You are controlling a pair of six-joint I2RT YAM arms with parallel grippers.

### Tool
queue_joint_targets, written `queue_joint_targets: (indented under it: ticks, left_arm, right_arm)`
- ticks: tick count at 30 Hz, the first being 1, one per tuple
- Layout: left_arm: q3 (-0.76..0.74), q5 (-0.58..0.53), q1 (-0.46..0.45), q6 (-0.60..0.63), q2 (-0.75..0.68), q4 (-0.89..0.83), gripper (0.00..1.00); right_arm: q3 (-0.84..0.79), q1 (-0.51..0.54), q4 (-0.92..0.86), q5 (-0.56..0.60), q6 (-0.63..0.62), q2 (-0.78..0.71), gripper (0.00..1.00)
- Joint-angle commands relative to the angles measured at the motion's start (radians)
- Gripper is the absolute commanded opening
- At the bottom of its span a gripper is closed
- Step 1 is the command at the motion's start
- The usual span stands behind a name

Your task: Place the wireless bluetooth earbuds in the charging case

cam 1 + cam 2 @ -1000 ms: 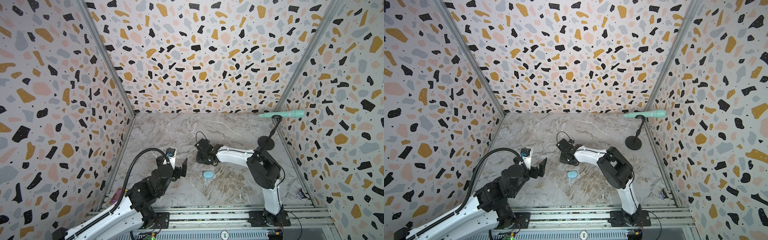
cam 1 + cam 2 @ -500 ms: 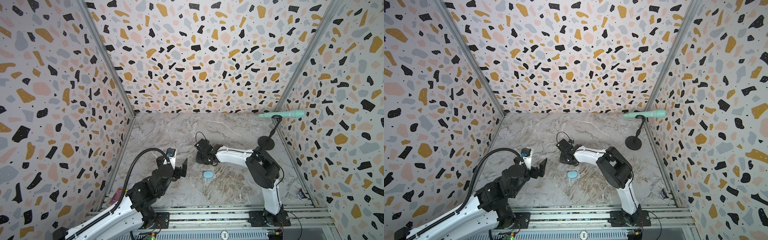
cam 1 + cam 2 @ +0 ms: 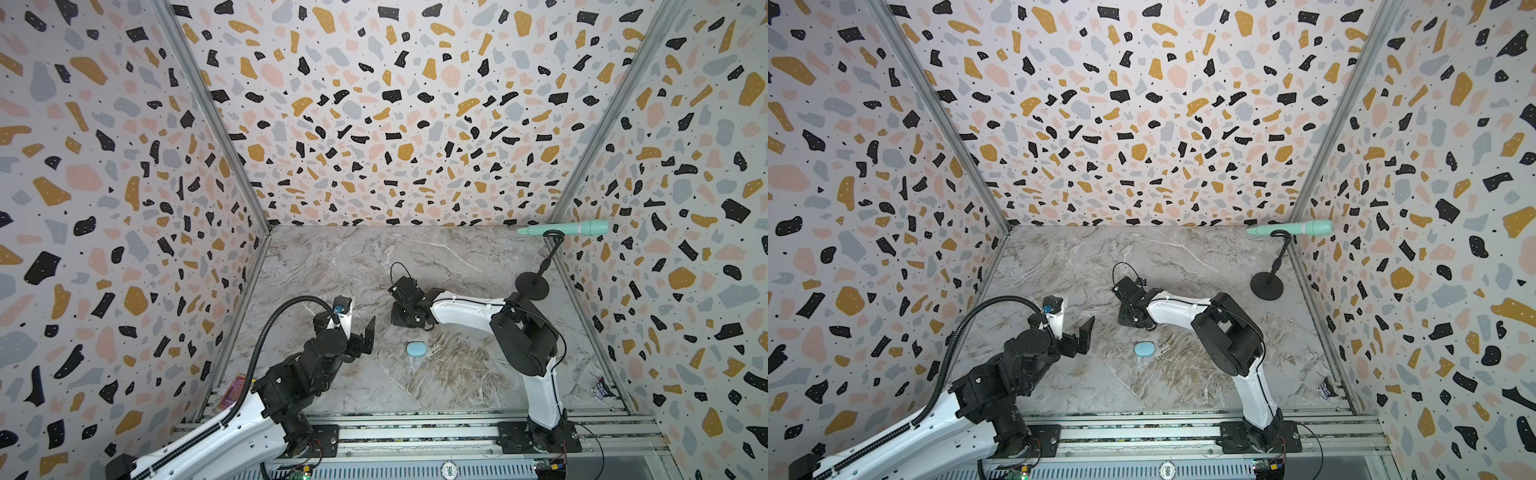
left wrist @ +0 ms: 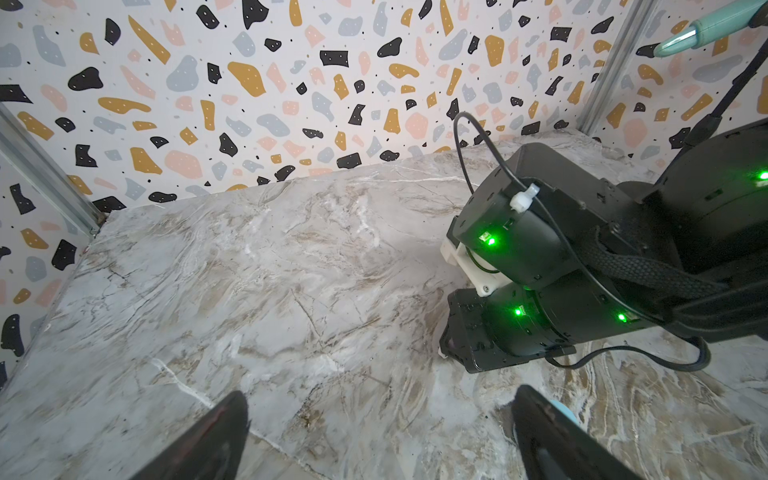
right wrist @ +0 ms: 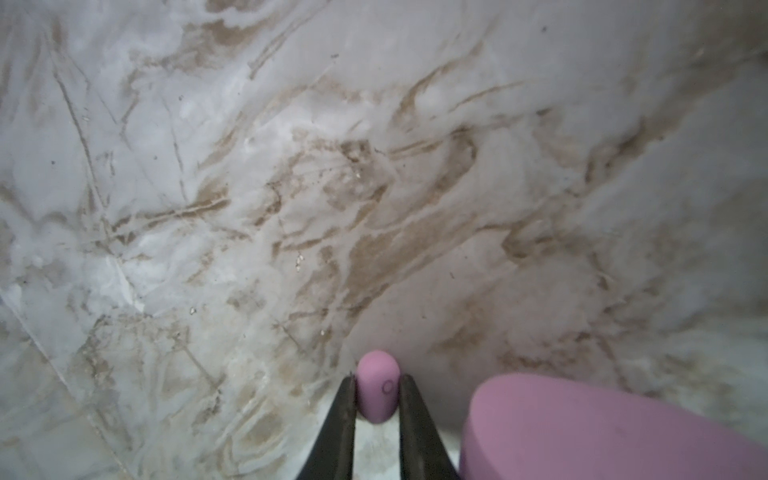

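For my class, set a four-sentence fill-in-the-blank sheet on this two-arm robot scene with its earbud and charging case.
The small rounded earbud pinched by the right end effector is ____ in colour.
The left end effector hovers with its jaws ____.
The pill-shaped case in plain sight in both top views, on the marble table, is light ____.
The mint-green microphone sits on a ____ stand.
Missing words: pink; open; blue; black.
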Motion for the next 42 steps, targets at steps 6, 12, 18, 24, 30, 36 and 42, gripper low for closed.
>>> queue_joint_targets:
  ticks: [6, 12, 18, 24, 30, 36, 42]
  left_arm:
    - [-0.008, 0.013, -0.004, 0.010, 0.000, 0.045, 1.00]
    - [-0.009, 0.017, -0.004, 0.009, -0.003, 0.045, 1.00]
    - [-0.010, 0.023, -0.004, 0.010, -0.003, 0.047, 1.00]
    - [-0.010, 0.023, -0.005, 0.009, -0.004, 0.047, 1.00]
    - [-0.011, 0.024, -0.004, 0.009, -0.003, 0.049, 1.00]
    - [-0.010, 0.023, -0.004, 0.009, -0.003, 0.048, 1.00]
    - [-0.011, 0.022, -0.004, 0.009, -0.008, 0.048, 1.00]
  right_arm:
    - [0.036, -0.004, -0.012, -0.004, -0.019, 0.016, 0.20]
    - [0.037, -0.004, -0.012, -0.011, -0.023, 0.025, 0.22]
    - [0.038, -0.004, -0.003, -0.017, -0.028, 0.029, 0.24]
    - [0.041, -0.004, 0.000, -0.019, -0.035, 0.033, 0.22]
    - [0.044, -0.001, 0.000, -0.013, -0.041, 0.031, 0.20]
    - [0.053, 0.003, -0.003, 0.006, -0.054, 0.026, 0.17]
    - [0.060, 0.020, -0.007, 0.056, -0.077, 0.002, 0.15]
